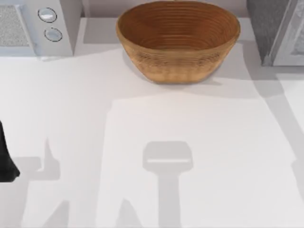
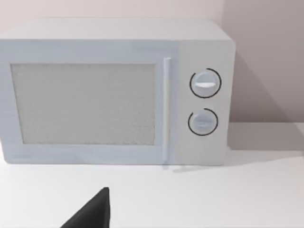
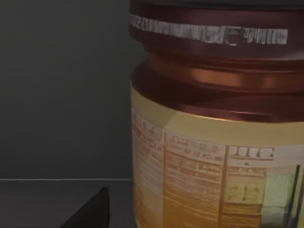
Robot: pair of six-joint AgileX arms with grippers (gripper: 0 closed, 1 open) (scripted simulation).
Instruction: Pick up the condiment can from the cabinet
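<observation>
The condiment can [image 3: 213, 142] stands upright in the dark cabinet, very close in front of my right gripper, probably near enough to grasp, though I cannot tell how either gripper's jaws stand, while my left arm faces the microwave [image 2: 114, 90].

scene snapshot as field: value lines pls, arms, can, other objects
left arm: dark part at the top view's left edge, parked; its wrist camera faces the microwave
right gripper: close up to the condiment can, one dark finger tip in the right wrist view; open or shut cannot be told
condiment can: upright, tan label, reddish-brown band, inside a dark grey enclosure
basket: woven, at the table's far middle
microwave door: closed
cabinet: far right corner of the top view
</observation>
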